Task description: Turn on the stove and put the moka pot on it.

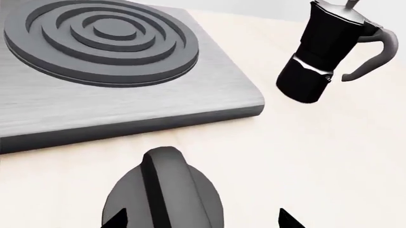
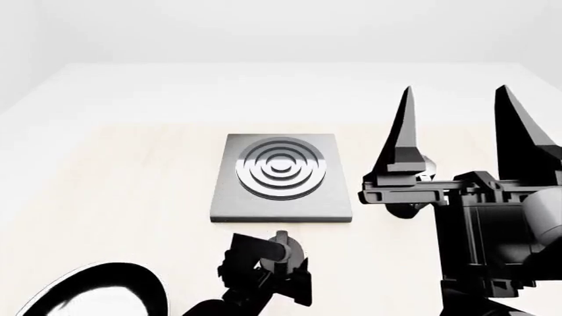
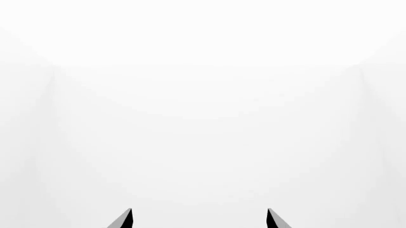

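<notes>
The stove [image 1: 114,90] is a flat grey plate with raised rings; it also shows in the head view [image 2: 281,178]. Its round black knob [image 1: 165,190] with a centre ridge sits on the table in front of the plate, also seen in the head view [image 2: 285,249]. My left gripper [image 1: 201,219] is open, low over the table, its fingertips on either side of the knob with a gap on one side. The moka pot [image 1: 323,52] stands beside the stove, black with a side handle. My right gripper [image 2: 461,125] is open, empty and raised, pointing upward, and partly hides the pot in the head view.
A black frying pan [image 2: 88,296] lies at the near left of the light wooden table [image 2: 131,184]. The right wrist view shows only white wall between the fingertips of my right gripper [image 3: 198,219].
</notes>
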You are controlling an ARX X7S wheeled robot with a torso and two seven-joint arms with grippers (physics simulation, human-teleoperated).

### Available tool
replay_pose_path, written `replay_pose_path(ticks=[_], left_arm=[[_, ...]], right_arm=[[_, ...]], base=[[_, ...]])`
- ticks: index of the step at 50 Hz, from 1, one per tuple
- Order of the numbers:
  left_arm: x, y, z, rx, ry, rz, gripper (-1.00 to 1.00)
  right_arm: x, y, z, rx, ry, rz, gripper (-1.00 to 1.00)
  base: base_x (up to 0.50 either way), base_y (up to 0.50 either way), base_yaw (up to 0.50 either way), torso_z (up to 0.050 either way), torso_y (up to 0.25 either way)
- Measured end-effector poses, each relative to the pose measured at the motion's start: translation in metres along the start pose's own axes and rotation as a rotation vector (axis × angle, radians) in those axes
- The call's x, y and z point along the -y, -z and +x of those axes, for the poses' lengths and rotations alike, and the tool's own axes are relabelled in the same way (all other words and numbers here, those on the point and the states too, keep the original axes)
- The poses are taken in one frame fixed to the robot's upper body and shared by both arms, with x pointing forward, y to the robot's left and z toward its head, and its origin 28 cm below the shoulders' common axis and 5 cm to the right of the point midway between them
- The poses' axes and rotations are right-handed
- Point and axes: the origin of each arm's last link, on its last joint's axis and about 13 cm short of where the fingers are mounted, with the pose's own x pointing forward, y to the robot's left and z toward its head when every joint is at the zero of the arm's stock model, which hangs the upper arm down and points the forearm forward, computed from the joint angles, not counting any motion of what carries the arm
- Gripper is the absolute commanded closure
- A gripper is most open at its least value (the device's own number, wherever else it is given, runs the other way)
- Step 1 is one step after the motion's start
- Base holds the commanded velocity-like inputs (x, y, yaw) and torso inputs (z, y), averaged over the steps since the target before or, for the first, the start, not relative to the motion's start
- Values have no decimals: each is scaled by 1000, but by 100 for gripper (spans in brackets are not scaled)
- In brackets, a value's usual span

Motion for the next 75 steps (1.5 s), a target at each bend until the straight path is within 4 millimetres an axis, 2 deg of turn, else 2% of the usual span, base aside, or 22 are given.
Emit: replay_pose_path(ticks=[51,75], left_arm=[[2,9,19,-45,29,8,-100],[13,13,12,-72,51,82,-100]], right_arm=[[0,0,-1,0,-4,0,-100],[0,0,0,0,-2,0,-100]], base=[[0,0,0,0,0],[0,0,0,0,0]])
